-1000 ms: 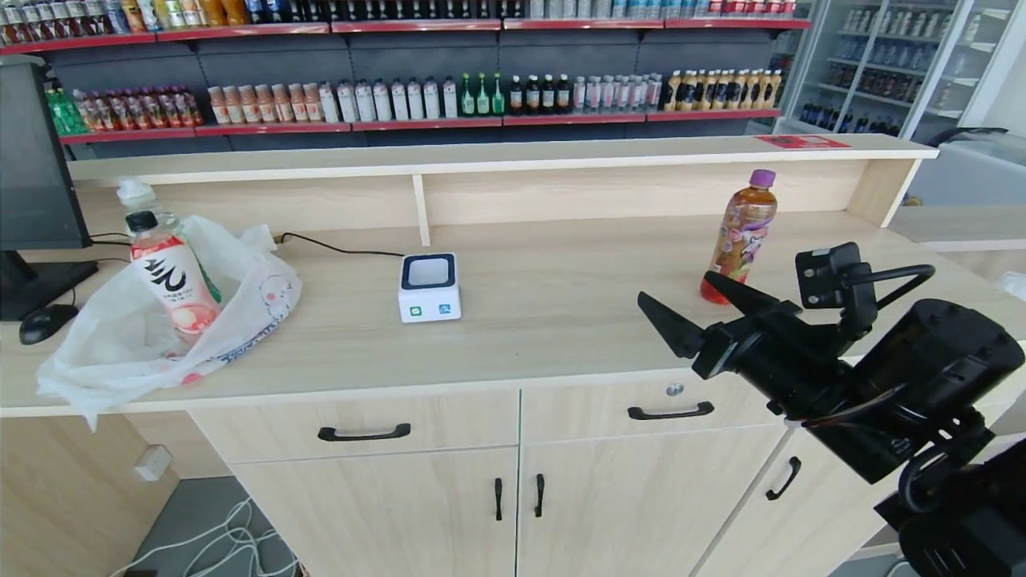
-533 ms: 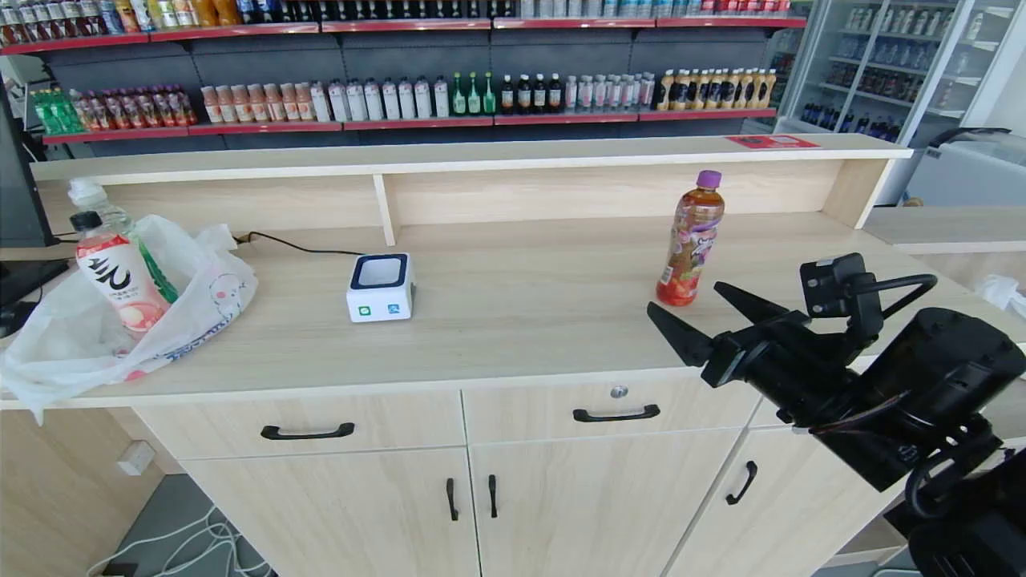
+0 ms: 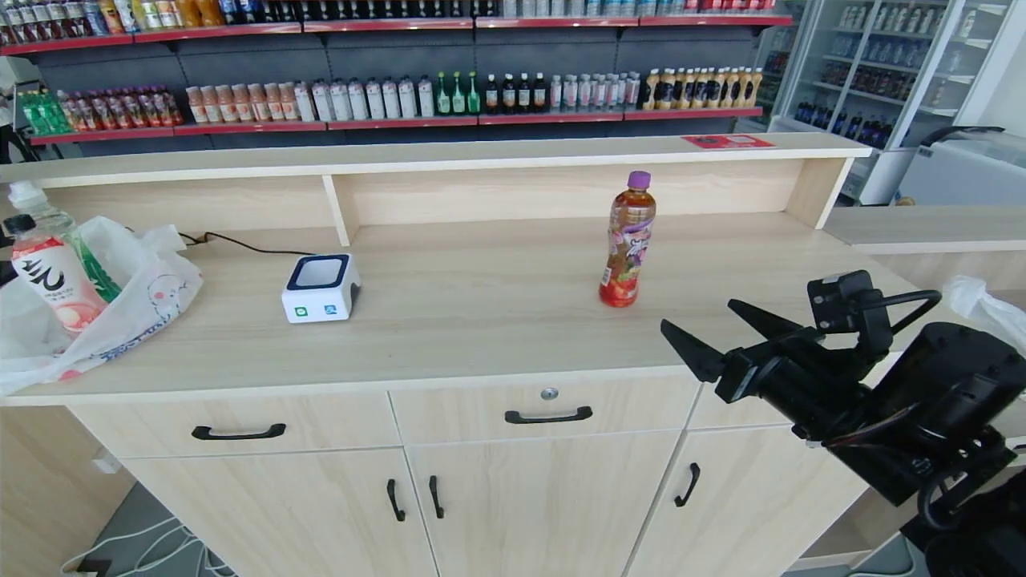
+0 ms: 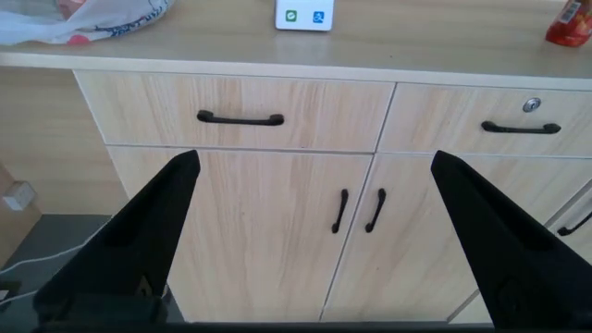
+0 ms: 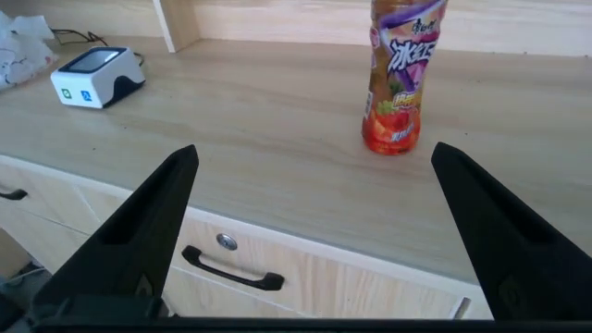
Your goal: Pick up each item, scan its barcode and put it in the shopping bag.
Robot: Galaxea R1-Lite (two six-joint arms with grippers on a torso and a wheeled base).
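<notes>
A purple-capped tea bottle stands upright, right of centre. The white scanner sits well to its left. The white shopping bag lies far left, holding bottles.

The scene is lit brightly and evenly. Strong light is admitted from the right, where the wall beside the coolers is washed out. Only faint, soft shadows are cast on the desk by the bottle and the scanner. In the head view, the shelves are bowed and the coolers are tilted toward the edges.
</notes>
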